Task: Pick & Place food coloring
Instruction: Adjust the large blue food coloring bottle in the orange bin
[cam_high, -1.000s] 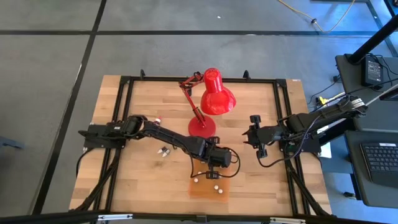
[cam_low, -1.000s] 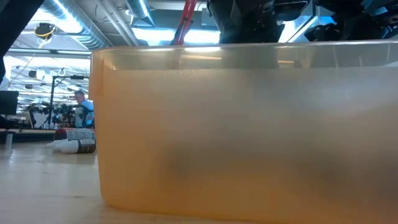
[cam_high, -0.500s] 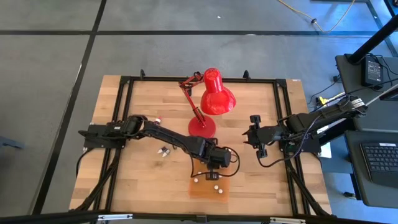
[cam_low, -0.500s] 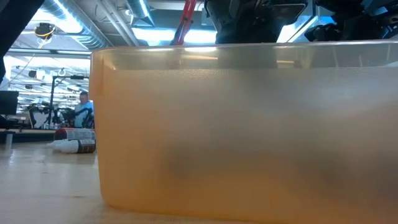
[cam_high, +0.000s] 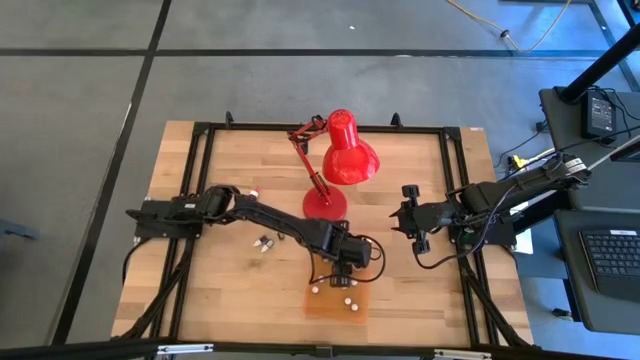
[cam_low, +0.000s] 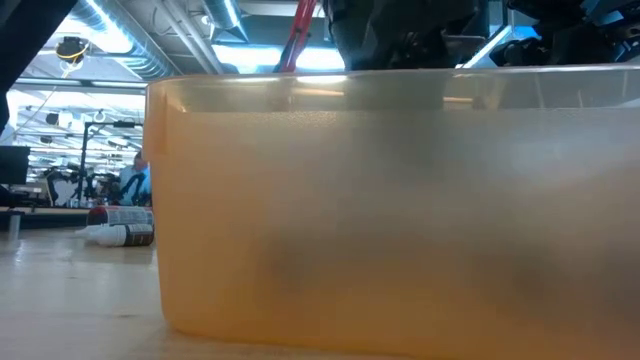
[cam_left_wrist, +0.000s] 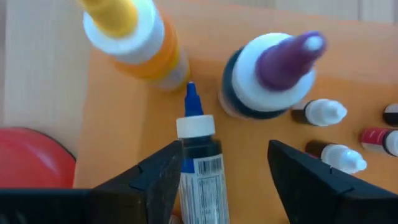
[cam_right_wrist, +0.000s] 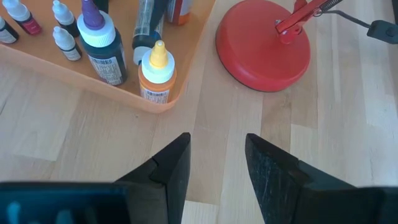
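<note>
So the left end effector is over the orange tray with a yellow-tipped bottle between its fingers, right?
Not quite. The left end effector is over the orange tray, but the bottle between its fingers has a blue tip, as the left wrist view shows. The yellow-tipped bottle stands apart.

Robotics lab or workshop, wooden table (cam_high: 230, 270) on black frame, concrete floor (cam_high: 80, 100), exposed ceiling ducts (cam_low: 110, 30)

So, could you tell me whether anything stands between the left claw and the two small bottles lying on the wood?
Nothing visible does. The left claw hangs open over the orange tray; the two small bottles lie on bare wood beside it, and the red lamp base stands off that line.
</note>
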